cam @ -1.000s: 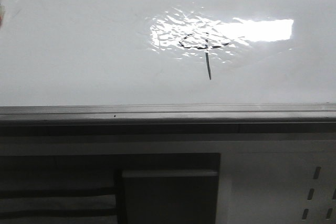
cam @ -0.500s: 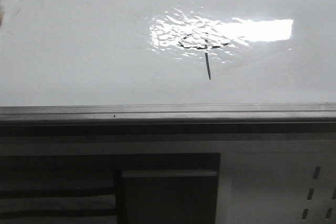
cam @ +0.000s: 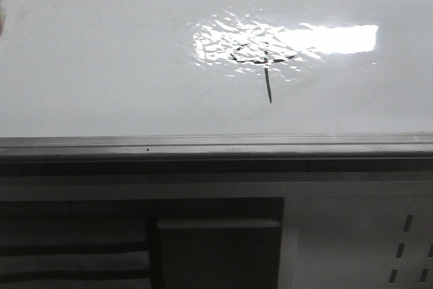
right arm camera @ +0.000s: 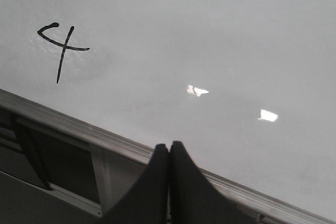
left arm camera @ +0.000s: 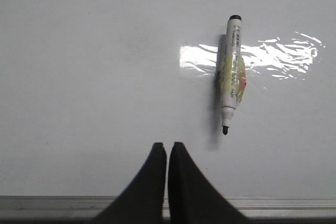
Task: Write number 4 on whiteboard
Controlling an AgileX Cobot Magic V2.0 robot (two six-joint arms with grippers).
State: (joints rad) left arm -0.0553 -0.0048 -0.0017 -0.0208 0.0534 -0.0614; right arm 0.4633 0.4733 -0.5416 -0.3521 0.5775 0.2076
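The whiteboard (cam: 101,65) is glossy white with a bright rippled reflection and a grey edge rail. The number 4 (cam: 264,59) is drawn on it in thin black marker, with a long tail; it also shows in the right wrist view (right arm camera: 62,48). An uncapped white marker (left arm camera: 231,72) lies flat on the board in the left wrist view, tip toward my left gripper (left arm camera: 167,145), which is shut and empty a little short of it. My right gripper (right arm camera: 169,145) is shut and empty over the board's edge rail (right arm camera: 79,124). Neither gripper shows in the front view.
The grey metal rail (cam: 216,145) runs along the board's near edge. Below it is a dark panelled cabinet front (cam: 216,248) with a slotted white panel (cam: 406,248) at the right.
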